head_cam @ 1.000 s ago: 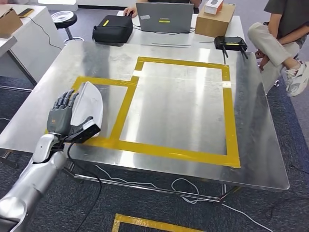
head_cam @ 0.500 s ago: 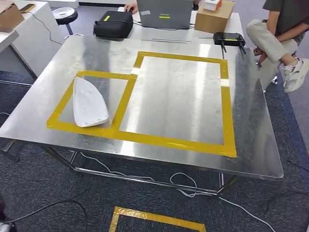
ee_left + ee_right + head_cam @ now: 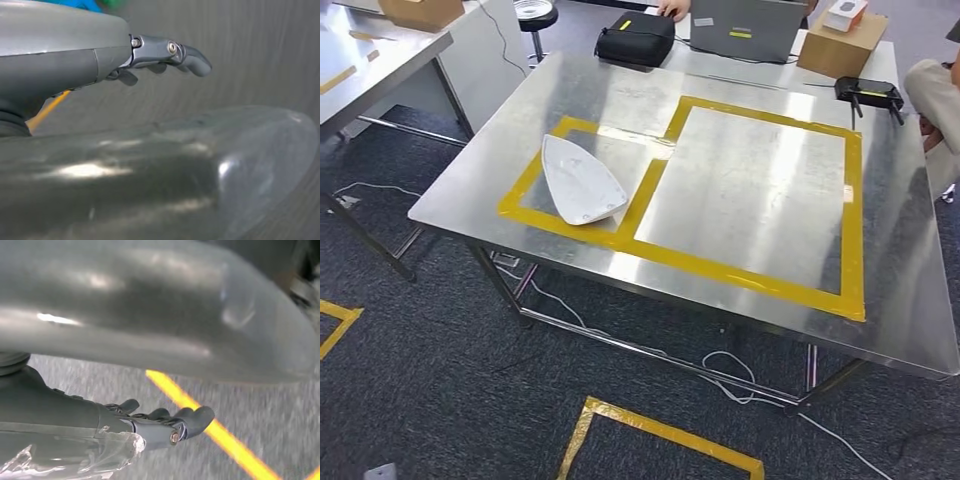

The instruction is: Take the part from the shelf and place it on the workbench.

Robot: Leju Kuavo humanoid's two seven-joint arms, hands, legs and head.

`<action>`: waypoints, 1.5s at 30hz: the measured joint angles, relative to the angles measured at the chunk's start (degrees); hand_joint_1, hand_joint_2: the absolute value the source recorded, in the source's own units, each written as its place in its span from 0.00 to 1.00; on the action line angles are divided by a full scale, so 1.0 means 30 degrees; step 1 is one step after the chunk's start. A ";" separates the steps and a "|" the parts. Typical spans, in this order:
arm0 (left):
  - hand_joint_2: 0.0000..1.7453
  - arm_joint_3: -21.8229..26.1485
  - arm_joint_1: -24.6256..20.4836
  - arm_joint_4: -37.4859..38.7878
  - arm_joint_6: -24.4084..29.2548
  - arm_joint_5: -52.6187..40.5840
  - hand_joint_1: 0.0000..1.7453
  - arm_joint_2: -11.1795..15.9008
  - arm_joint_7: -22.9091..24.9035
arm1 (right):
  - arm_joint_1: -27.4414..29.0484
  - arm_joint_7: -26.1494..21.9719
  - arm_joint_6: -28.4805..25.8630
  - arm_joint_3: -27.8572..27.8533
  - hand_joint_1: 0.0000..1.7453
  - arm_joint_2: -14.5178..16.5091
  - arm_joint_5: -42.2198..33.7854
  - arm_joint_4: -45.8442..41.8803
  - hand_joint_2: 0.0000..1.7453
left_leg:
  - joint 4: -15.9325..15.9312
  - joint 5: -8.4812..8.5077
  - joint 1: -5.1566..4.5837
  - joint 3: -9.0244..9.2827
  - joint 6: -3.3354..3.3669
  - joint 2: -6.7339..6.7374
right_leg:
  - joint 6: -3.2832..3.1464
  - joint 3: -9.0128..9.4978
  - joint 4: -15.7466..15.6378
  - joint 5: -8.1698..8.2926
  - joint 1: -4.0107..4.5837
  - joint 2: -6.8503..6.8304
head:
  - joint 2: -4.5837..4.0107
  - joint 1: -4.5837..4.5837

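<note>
The white curved part (image 3: 580, 182) lies flat on the steel workbench (image 3: 743, 300), inside the smaller yellow-taped square (image 3: 518, 190) at the near left. No hand touches it. My left hand (image 3: 162, 55) hangs over grey carpet, fingers stretched out and holding nothing. My right hand (image 3: 166, 422) also hangs over carpet near a yellow floor line, fingers extended and holding nothing.
A larger yellow-taped square (image 3: 852, 230) marks the workbench's right half. A black bag (image 3: 635, 38), a laptop (image 3: 746, 25), a cardboard box (image 3: 841, 45) and a black router (image 3: 869, 92) sit behind. Another table (image 3: 373, 60) stands left. A seated person's knee (image 3: 935, 90) is at right. Cables (image 3: 727, 365) trail under the bench.
My left hand let go of the white part and dropped out of the head view. The camera has since swung left, shifting the whole bench rightwards in the picture.
</note>
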 joint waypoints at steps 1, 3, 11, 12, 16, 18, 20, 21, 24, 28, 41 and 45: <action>0.00 -0.0225 -0.0012 0.0512 -0.1525 -0.1353 0.00 -0.0051 0.0926 | -0.0071 0.0181 -0.0137 0.0015 0.00 0.0064 0.0086 0.0000 0.00 | -0.0045 0.0180 0.0028 -0.0072 -0.0127 -0.0193 | 0.0017 0.0088 -0.0297 0.0027 0.0035 -0.0093 | 0.0000 0.0011; 0.00 -0.0928 0.0005 0.1336 -0.4739 -0.3527 0.00 -0.0295 0.2321 | -0.0237 0.0357 -0.0147 0.0119 0.00 0.0199 0.0339 0.0015 0.00 | 0.0015 0.0208 0.0103 -0.0263 -0.0336 -0.0241 | -0.0030 -0.0125 -0.0452 0.0389 -0.0037 -0.0566 | 0.0000 0.0034; 0.00 -0.4477 -0.0328 0.2858 -1.0879 -0.6814 0.00 -0.2029 0.0476 | -0.0460 0.0357 0.0551 0.1113 0.00 0.0272 0.1776 0.0026 0.00 | 0.4826 -0.2637 0.0784 -0.0541 -0.1566 0.1740 | 0.0325 -0.2085 -0.0373 0.2049 -0.0485 -0.3047 | 0.0000 -0.0297; 0.00 -0.4736 -0.0347 0.2894 -1.0933 -0.6794 0.00 -0.2093 0.0193 | -0.0504 0.0384 0.0489 0.1237 0.00 0.0262 0.1894 0.0018 0.00 | 0.3786 -0.2226 0.0902 0.0435 -0.1747 0.2125 | 0.0465 -0.2359 -0.0203 0.2173 -0.0537 -0.3291 | 0.0000 -0.0310; 0.00 -0.5549 -0.0605 0.3001 -1.1190 -0.6880 0.00 -0.2249 -0.0412 | -0.0575 0.0230 0.0383 0.1674 0.00 0.0191 0.2248 -0.0029 0.00 | -0.0092 -0.2610 0.0790 0.2926 -0.1368 0.3142 | 0.1109 -0.3104 0.0438 0.2594 -0.0689 -0.4193 | 0.0002 -0.0365; 0.00 -0.5811 -0.0469 0.3047 -1.1234 -0.6933 0.00 -0.2266 -0.0444 | -0.0602 0.0297 0.0307 0.1847 0.00 0.0190 0.2306 -0.0025 0.00 | -0.0095 -0.2404 0.0654 0.2544 -0.0799 0.2808 | 0.1405 -0.3193 0.0421 0.2647 -0.0865 -0.4118 | 0.0000 -0.0350; 0.00 -0.5943 -0.0326 0.3080 -1.1301 -0.6907 0.00 -0.2275 -0.0457 | -0.0530 0.0304 0.0267 0.1914 0.00 0.0193 0.2242 -0.0022 0.00 | -0.0093 -0.2003 0.0624 0.2128 -0.0410 0.2445 | 0.1606 -0.3481 0.1298 0.1438 -0.0961 -0.3045 | 0.0000 -0.0339; 0.00 -0.5983 -0.0328 0.3094 -1.1350 -0.6878 0.00 -0.2302 -0.0462 | -0.0504 0.0242 0.0356 0.1920 0.00 0.0193 0.2153 -0.0024 0.00 | -0.0092 -0.1772 0.0593 0.1860 -0.0286 0.2212 | 0.1626 -0.3747 0.2331 0.0405 -0.0944 -0.2415 | 0.0000 -0.0299; 0.00 -0.6196 -0.0391 0.3149 -1.1485 -0.6980 0.00 -0.2353 -0.0333 | -0.0972 0.0695 0.1199 0.1918 0.00 0.0202 0.1567 -0.0120 0.00 | -0.0065 -0.0999 0.0416 0.0909 -0.0144 0.1427 | 0.1384 -0.4247 0.5522 -0.1469 -0.0760 -0.1796 | 0.0000 -0.0159; 0.00 -0.6671 -0.0419 0.3204 -1.1815 -0.7754 0.00 -0.2240 0.0217 | -0.2823 0.2676 0.2297 0.1900 0.00 0.0439 0.0063 -0.0765 0.00 | -0.0039 0.0029 0.0311 -0.0238 -0.0304 0.0542 | 0.0917 -0.1308 0.2394 -0.0092 -0.0649 -0.0787 | 0.0000 -0.0151; 0.00 -0.7655 -0.2810 0.3233 -1.3600 -0.7785 0.00 -0.1965 0.3044 | -0.8012 0.6550 0.3225 0.1911 0.00 0.0964 -0.2049 -0.1291 0.00 | 0.5399 -0.2095 0.0340 -0.1950 -0.1191 0.1593 | 0.0080 -0.2405 0.0075 0.2020 -0.0443 -0.2822 | 0.0007 -0.0277; 0.00 -0.7728 -0.2941 0.3233 -1.3405 -0.7461 0.00 -0.1899 0.3040 | -0.8222 0.6754 0.3314 0.2253 0.00 0.0973 -0.2149 -0.1371 0.00 | 0.0575 -0.1584 0.0090 0.1874 -0.0872 0.2997 | 0.0321 -0.3202 0.0147 0.2713 -0.0329 -0.3796 | 0.0007 -0.0259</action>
